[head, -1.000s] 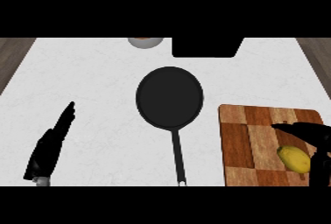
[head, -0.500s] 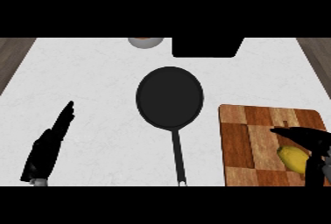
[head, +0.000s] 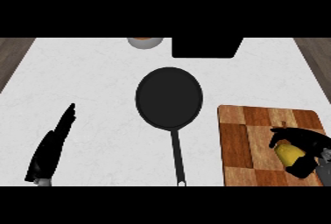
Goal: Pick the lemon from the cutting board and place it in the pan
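- The left hand shows at the lower left of the head view, over the white counter. Its fingers are straight and together, tips pointing up the view, holding nothing and well apart from everything else.
- A black pan lies near the middle of the counter, its round bowl toward the far side and its long thin handle running down toward the near edge. Nothing shows inside it.
- To the right of the pan's handle sits a wooden cutting board with a checkered pattern of lighter and darker blocks, near the handle but not touching it.
- The lemon is on the cutting board, in its lower right part, well apart from the pan.
- The right hand comes in from the lower right edge and is curled around the lemon: dark fingers arch over its top and another part of the hand wraps under its lower right side, so only a yellow patch shows between them.
- Whether the lemon rests on the board or is lifted off it cannot be told.
- At the counter's far edge stand a pale round bowl and, to its right, a black rectangular object.
- Strips of brown wood floor show beyond the counter's left and right sides.
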Robot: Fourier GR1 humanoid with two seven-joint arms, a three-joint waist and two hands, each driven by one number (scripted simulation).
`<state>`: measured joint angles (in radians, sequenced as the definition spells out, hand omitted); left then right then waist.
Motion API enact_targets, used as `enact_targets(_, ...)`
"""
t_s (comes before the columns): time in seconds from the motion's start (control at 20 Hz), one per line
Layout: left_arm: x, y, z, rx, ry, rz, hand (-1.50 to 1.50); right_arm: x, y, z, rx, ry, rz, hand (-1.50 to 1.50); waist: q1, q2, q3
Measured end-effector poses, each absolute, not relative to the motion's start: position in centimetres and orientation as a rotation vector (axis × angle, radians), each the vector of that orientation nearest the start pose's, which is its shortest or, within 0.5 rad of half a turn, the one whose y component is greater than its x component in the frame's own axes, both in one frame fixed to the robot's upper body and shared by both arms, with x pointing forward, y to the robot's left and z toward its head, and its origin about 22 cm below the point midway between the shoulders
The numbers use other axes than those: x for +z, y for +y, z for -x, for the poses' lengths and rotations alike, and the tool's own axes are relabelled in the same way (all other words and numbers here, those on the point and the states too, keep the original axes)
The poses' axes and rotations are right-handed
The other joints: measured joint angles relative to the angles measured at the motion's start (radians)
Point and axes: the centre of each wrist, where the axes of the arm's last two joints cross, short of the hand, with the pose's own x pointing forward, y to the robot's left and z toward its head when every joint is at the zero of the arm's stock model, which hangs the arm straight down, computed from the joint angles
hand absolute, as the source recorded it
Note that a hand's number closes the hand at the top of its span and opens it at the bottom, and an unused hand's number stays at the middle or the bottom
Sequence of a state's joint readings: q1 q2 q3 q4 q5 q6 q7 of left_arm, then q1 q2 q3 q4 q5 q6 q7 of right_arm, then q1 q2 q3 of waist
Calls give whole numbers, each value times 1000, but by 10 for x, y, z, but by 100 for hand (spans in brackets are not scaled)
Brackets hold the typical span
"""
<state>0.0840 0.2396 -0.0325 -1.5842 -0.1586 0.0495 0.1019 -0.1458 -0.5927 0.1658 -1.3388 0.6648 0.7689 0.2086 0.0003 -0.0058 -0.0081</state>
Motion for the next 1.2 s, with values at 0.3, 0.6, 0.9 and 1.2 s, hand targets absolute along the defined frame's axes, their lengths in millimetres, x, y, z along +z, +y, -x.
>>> enact_targets(0.3, 8, 283, -221, -257, -1383, -344, 0, 23, -346, -269, 1322, -568, 371, 150, 0, -2, -3)
enact_targets(0.6, 12, 281, -219, -261, -1384, -332, 0, 26, -344, -292, 1291, -616, 436, 150, 7, 0, -4)
enact_targets(0.9, 12, 281, -225, -273, -1397, -317, 0, 33, -329, -338, 1275, -770, 627, 150, 29, 12, 7)
enact_targets(1.2, 10, 280, -228, -267, -1392, -320, 0, 66, -326, -359, 1195, -1134, 863, 150, 21, 11, 10)
